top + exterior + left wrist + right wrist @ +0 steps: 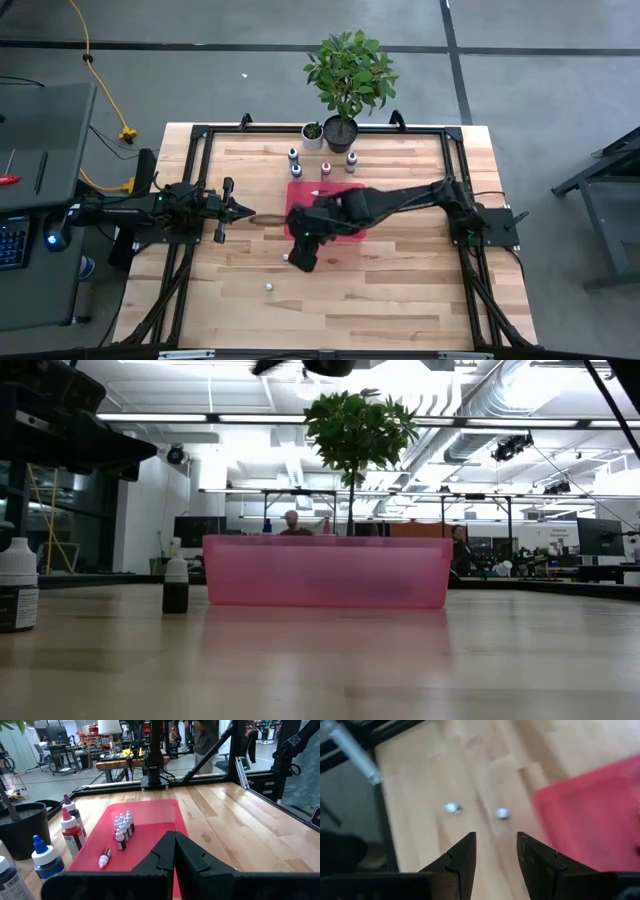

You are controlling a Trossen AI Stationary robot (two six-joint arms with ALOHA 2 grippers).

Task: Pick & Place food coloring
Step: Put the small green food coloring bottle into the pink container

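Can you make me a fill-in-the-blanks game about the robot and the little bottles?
1. The tiny bottles stand in a bunch on the ____ tray.
2. The right claw is open and holds ____.
3. Two tiny bottles stand on the wooden ____ beside the tray.
4. One tiny bottle on the tray is not standing, it is lying ____.

Missing words: red; nothing; table; down
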